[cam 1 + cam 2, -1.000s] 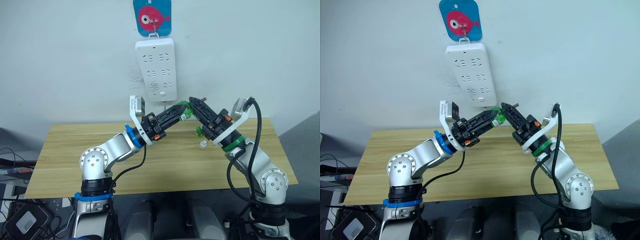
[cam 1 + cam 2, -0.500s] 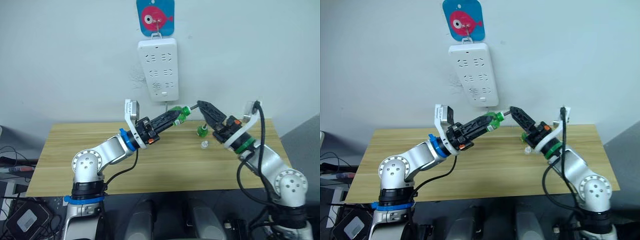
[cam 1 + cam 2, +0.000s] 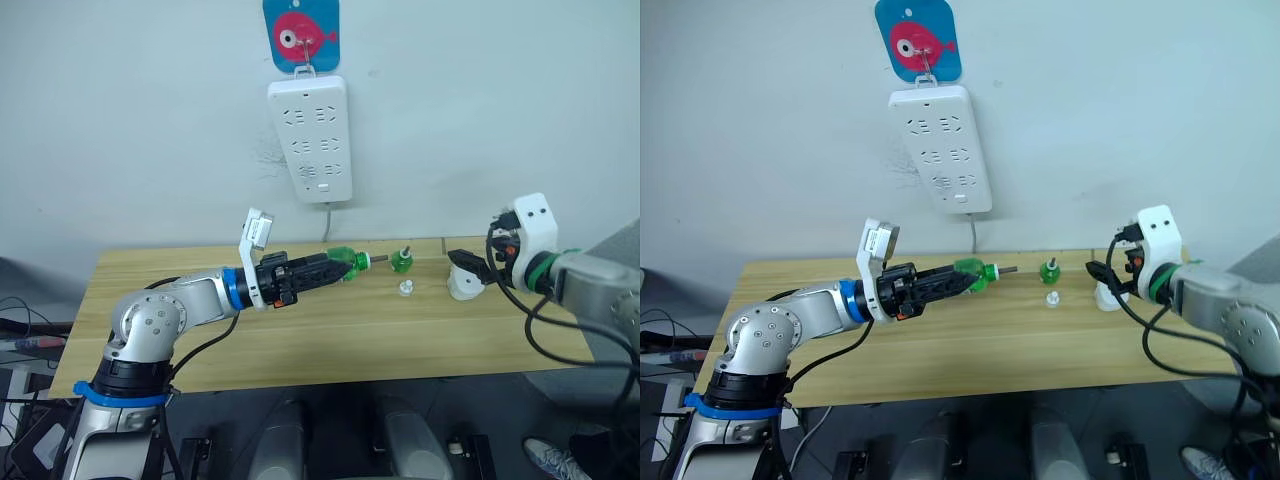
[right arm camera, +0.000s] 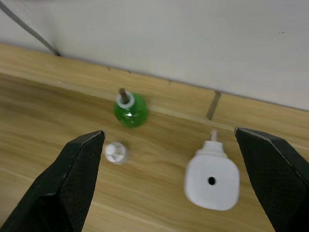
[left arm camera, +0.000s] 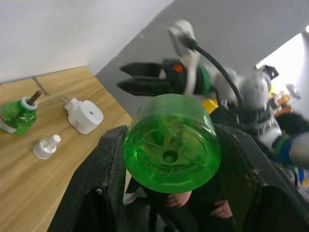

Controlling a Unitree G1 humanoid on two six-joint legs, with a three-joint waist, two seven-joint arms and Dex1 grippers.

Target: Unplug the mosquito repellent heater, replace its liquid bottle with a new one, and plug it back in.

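Your right gripper (image 4: 169, 183) hangs with its black fingers spread wide and empty above the small white rounded plastic mosquito repellent heater (image 4: 211, 181), which lies unplugged on the pale wooden table (image 3: 300, 340), hole side up, near the table's right end. Your left gripper (image 3: 325, 270) is clenched around a green translucent plastic liquid bottle (image 3: 342, 262), held sideways with its wick pointing toward the right arm. A second green bottle (image 3: 401, 261) stands on the table beside a small white cap (image 3: 406, 289). The heater is light and rounded, so if you close off-centre it may skid or tip. The sideways bottle could leak, or its thin wick could snag, if you bring the two together misaligned.
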